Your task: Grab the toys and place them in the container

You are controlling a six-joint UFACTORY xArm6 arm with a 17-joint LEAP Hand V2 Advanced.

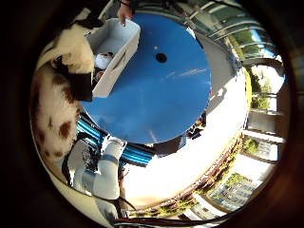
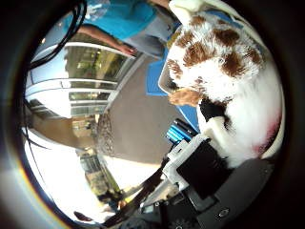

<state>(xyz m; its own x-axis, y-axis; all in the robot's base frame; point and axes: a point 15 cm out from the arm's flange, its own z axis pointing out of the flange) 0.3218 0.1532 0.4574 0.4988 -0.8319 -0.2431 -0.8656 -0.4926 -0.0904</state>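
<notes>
Closest to the palm sat the white plush toy with brown patches (image 2: 224, 62), soft, light and easily squashed by the look of it, best gripped around the thick of its body rather than by a loose limb. Its fur was shaggy, with a tan ear or muzzle showing. The white-and-black robot hand (image 2: 200, 164) appeared pressed against it, but whether the fingers were curled round it could not be told. The toy hung just beside the white rectangular plastic container (image 1: 116, 50), which stood at the edge of the round blue table (image 1: 156, 99) and already held some small item. A person's hand (image 1: 125, 12) touched the container's far rim.
</notes>
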